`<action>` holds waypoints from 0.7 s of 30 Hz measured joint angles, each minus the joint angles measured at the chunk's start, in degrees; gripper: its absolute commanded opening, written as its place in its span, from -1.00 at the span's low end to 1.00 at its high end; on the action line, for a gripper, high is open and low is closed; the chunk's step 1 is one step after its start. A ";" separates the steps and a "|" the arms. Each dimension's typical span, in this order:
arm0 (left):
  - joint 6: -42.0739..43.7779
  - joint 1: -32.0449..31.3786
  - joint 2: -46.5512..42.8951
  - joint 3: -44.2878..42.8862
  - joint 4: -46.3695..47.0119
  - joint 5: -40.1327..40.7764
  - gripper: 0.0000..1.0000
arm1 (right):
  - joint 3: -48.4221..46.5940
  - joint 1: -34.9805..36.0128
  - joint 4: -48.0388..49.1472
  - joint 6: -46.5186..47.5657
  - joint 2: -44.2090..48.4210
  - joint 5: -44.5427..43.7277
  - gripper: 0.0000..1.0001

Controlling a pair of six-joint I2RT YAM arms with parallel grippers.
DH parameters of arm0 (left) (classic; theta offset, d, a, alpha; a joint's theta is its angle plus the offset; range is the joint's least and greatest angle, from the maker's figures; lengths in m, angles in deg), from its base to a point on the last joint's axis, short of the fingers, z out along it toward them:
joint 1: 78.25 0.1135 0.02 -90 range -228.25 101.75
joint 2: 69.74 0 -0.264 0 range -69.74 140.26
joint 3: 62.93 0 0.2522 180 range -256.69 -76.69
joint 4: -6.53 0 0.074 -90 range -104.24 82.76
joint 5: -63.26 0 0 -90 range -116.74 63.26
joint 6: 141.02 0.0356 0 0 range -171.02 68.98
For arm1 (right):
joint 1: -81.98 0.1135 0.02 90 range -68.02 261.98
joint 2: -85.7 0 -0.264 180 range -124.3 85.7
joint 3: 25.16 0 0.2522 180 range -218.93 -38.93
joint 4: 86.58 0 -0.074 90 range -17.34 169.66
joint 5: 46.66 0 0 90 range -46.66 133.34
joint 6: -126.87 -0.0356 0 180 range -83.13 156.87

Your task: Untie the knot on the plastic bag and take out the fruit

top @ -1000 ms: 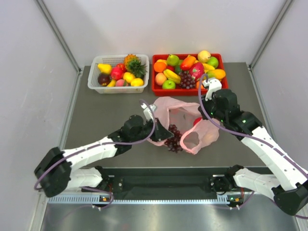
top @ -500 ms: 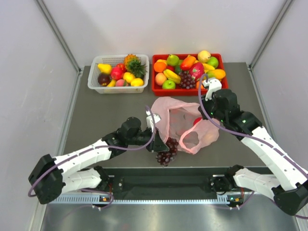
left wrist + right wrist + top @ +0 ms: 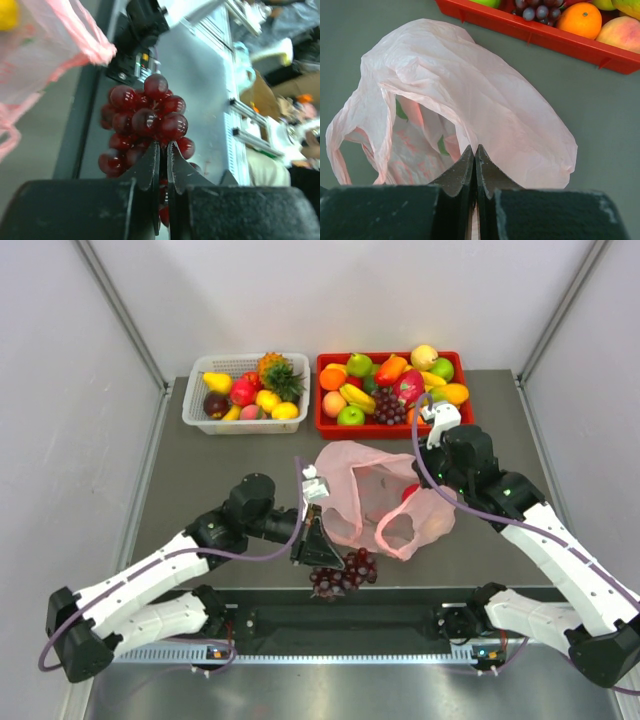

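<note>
1. Grey tabletop (image 3: pixel 220 480) inside a white-walled cell: a white basket (image 3: pixel 245 428) and a red tray (image 3: pixel 400 430) of toy fruit line the far side, and the plastic bag (image 3: pixel 375 495) lies mid-table, mouth open, with no knot to be seen in its handle loops.

2. Over the past second the left gripper (image 3: pixel 325 558) has pulled back toward the near edge, drawing the grape bunch (image 3: pixel 343 575) away from the bag's mouth. The grapes now hang clear of the pink film, just beside the table's front rail.

3. From the left wrist, the fingers are clamped on the stem end of the bunch, with dark red berries bulging past the tips.

4. Across the table the right gripper (image 3: pixel 428 482) has not moved. Its fingers are pressed together at the bag's right edge — whether film is pinched between them cannot be told.

5. By these views the untying looks done and one fruit is out, but not yet set down — a reddish piece (image 3: pixel 410 492) still shows inside the bag, so more lifts probably remain.
</note>
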 measured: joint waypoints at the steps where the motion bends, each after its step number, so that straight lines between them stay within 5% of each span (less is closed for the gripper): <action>1: 0.83 -0.04 -1.11 -1.38 -2.43 1.66 -0.99 | 0.00 0.00 0.00 0.00 0.00 -0.02 -1.00; 7: 4.70 -0.02 -7.50 -12.55 -12.48 22.29 -1.00 | 0.00 0.00 0.02 0.00 0.00 0.02 -1.00; 16: 10.25 0.46 -5.64 -21.46 -13.27 61.02 -1.00 | 0.00 0.00 0.02 0.00 0.00 0.07 -1.00; 21: 13.97 5.95 0.09 -22.32 -9.75 70.73 -1.00 | 0.00 0.00 0.02 0.17 0.00 0.07 -1.00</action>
